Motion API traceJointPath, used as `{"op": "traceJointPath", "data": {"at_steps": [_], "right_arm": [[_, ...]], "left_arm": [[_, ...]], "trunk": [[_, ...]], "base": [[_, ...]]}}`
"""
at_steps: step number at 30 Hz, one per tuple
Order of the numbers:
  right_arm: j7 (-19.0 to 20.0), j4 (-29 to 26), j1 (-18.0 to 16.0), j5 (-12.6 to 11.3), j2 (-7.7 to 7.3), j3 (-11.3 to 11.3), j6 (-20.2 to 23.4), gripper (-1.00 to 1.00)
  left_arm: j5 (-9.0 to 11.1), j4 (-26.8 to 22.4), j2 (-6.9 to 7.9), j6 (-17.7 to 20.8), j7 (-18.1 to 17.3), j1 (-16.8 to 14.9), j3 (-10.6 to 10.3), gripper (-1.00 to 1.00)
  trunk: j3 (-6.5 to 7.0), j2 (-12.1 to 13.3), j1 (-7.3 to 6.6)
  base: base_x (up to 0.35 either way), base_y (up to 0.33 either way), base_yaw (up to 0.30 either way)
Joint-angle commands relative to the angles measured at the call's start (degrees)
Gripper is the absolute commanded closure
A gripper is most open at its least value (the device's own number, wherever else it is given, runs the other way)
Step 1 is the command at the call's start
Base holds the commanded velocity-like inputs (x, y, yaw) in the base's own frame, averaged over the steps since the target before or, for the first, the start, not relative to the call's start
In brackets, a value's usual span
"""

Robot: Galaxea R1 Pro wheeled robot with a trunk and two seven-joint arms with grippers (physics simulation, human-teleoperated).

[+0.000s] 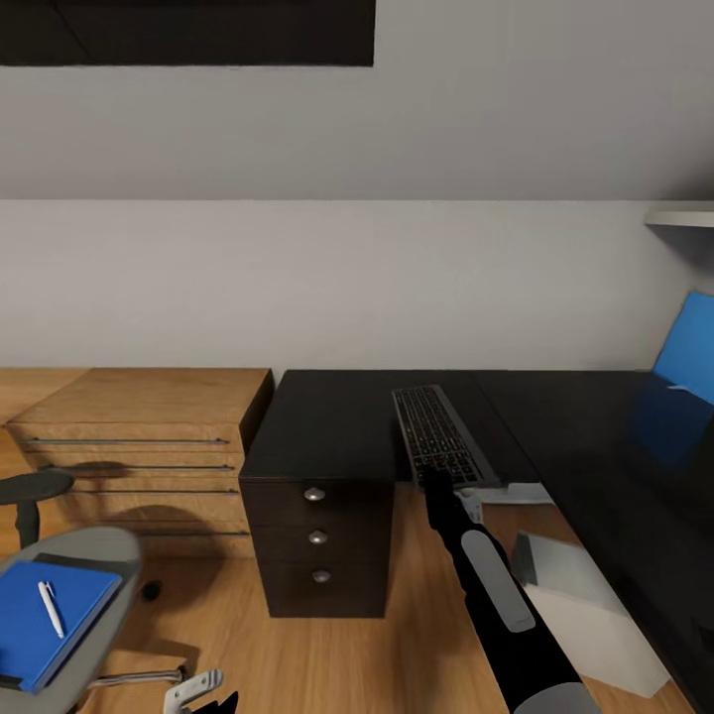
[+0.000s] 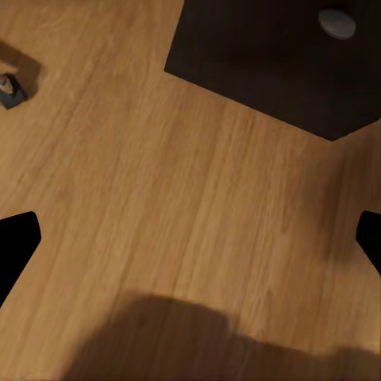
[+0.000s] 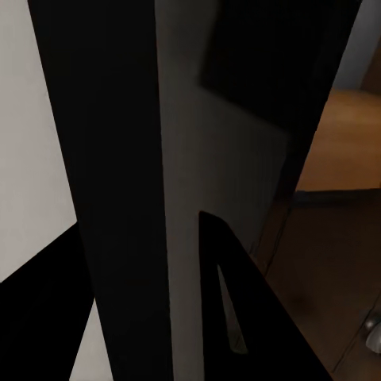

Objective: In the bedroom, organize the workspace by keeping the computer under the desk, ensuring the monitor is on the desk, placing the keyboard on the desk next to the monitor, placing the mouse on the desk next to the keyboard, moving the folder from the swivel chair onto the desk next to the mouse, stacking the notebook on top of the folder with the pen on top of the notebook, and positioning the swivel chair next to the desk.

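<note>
At the lower left of the head view the swivel chair (image 1: 94, 555) is showing its grey seat, and on it one bright blue folder (image 1: 45, 620) is lying with one white pen (image 1: 51, 608) resting on top; a dark edge is peeking out from under the folder. One black armrest (image 1: 35, 486) is standing above it. Behind, a wooden dresser (image 1: 139, 436) is showing four long bar handles. No writing can be read anywhere.

In the middle, the desk (image 1: 327, 426) is carrying one keyboard (image 1: 439, 436), lying near the front edge with its near end overhanging. Below, its drawer unit (image 1: 317, 540) is showing three round silver knobs. The right arm (image 1: 491, 585) is reaching up to the keyboard's near end; I cannot tell whether its hand is gripping. The right wrist view is giving only dark edges, a pale surface, a patch of floor and the drawer unit's front with a silver knob. At the lower right, the light grey computer (image 1: 585, 615) is standing on the floor under the desk. A blue panel (image 1: 689, 347) is leaning at the right edge.

The left wrist view is looking down on the wood floor (image 2: 159, 182), a corner of the drawer unit with one knob (image 2: 337, 22), and the left hand (image 2: 190, 238) with its fingers (image 2: 16, 238) spread wide, holding nothing.
</note>
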Motion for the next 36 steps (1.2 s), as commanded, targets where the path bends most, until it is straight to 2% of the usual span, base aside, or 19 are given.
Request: {"op": "traceJointPath", "data": {"at_steps": [1, 9, 11, 14, 17, 26, 36], "right_arm": [[-0.21, -0.06, -0.04, -0.61, -0.01, 0.11, -0.44, 1.0], [-0.21, 0.51, -0.04, -0.6, -0.09, 0.02, -0.55, 1.0], [-0.21, 1.31, -0.04, -0.61, -0.1, -0.95, -0.72, 1.0], [-0.16, 1.8, -0.04, -0.61, -0.03, -3.62, -1.31, 1.0], [-0.14, 1.94, -0.04, -0.61, -0.08, -4.67, -1.52, 1.0], [-0.11, 2.63, -0.04, -0.52, -0.25, -5.5, -1.65, 1.0], [-0.1, 3.36, -0.04, -0.57, -1.51, -6.22, -1.61, 1.0]], "left_arm": [[0.58, -0.07, -0.01, 0.32, -0.15, -0.01, 0.0, -1.0], [0.55, -0.07, 0.03, 0.39, -0.23, -0.01, -0.05, -1.0], [0.56, -0.07, 0.03, 0.39, -0.23, -0.01, -0.04, -1.0], [0.58, -0.07, 0.03, 0.39, -0.24, -0.01, -0.04, -1.0], [0.59, -0.07, 0.03, 0.39, -0.24, -0.01, -0.03, -1.0], [0.61, -0.09, 0.07, 0.39, -0.24, -0.01, -0.02, -1.0], [0.66, -0.15, 0.12, 0.39, -0.32, -0.01, 0.05, -1.0]], "trunk": [[-0.06, -0.03, 0.02], [-0.06, -0.03, 0.02], [-0.06, -0.03, 0.02], [-0.06, -0.03, 0.02], [-0.06, -0.03, 0.02], [-0.06, -0.03, 0.02], [-0.06, -0.03, 0.02]], "base": [[0.28, 0.0, 0.0], [0.143, 0.0, 0.0], [0.014, 0.0, 0.0], [0.006, 0.0, 0.0], [0.001, 0.0, 0.0], [0.0, 0.0, 0.0], [0.0, 0.0, 0.0]]}}
